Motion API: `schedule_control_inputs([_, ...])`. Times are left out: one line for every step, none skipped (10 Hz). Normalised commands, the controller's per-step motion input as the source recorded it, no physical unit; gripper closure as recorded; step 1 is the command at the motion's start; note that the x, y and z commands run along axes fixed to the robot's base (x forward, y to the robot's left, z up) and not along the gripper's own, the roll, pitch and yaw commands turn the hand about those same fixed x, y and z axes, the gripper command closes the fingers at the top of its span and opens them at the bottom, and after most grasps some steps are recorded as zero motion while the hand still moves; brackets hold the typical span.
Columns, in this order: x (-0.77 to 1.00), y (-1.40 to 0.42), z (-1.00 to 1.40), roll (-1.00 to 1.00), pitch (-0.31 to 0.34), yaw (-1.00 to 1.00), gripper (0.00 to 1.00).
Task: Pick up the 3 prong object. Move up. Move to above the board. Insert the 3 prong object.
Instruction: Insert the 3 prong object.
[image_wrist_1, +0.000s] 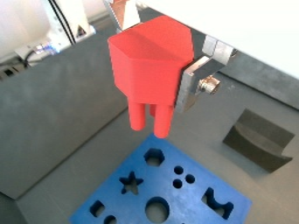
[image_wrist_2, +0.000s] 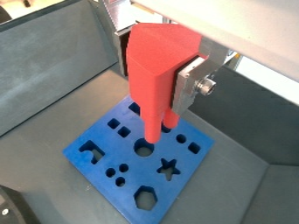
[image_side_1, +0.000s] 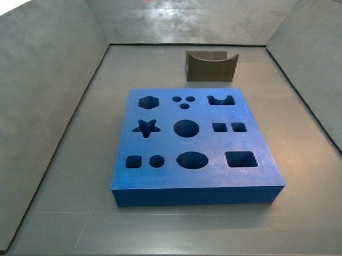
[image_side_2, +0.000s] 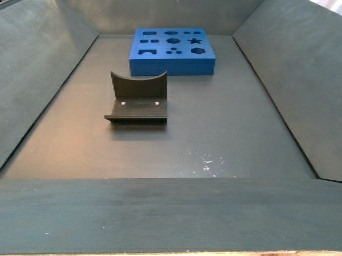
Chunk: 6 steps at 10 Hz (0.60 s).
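My gripper (image_wrist_1: 152, 83) is shut on the 3 prong object (image_wrist_1: 146, 61), a bright red piece with a blocky top and long prongs pointing down. One silver finger (image_wrist_1: 193, 83) presses its side; the other finger shows at the opposite side. In both wrist views the piece (image_wrist_2: 158, 70) hangs well above the board (image_wrist_2: 117, 149), a flat blue slab with many shaped holes (image_wrist_1: 187, 197). The prongs are apart from the board. Both side views show the board (image_side_1: 167, 143) (image_side_2: 170, 66) lying on the grey floor. Neither side view shows the gripper or the red piece.
The dark fixture (image_side_2: 136, 100) stands on the floor a short way from the board; it also shows in a side view (image_side_1: 210, 65) and a wrist view (image_wrist_1: 260, 140). Sloping grey walls (image_side_1: 54, 120) enclose the floor.
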Motion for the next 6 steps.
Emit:
schedule_control_inputs([0.09,0.14,-0.85,0.00,-0.249,0.18,1.00])
schedule_control_inputs([0.05,0.20,-0.79,0.00,-0.129,0.37,1.00])
schedule_control_inputs([0.02,0.13,-0.65,0.00,0.000,0.60,1.00])
schedule_control_inputs([0.11,0.09,-0.58,0.00,0.000,0.77,1.00])
schedule_control_inputs([0.01,0.03,-0.40,0.00,-0.091,0.83,1.00])
schedule_control_inputs([0.10,0.03,-0.24,0.00,-0.031,0.75,1.00])
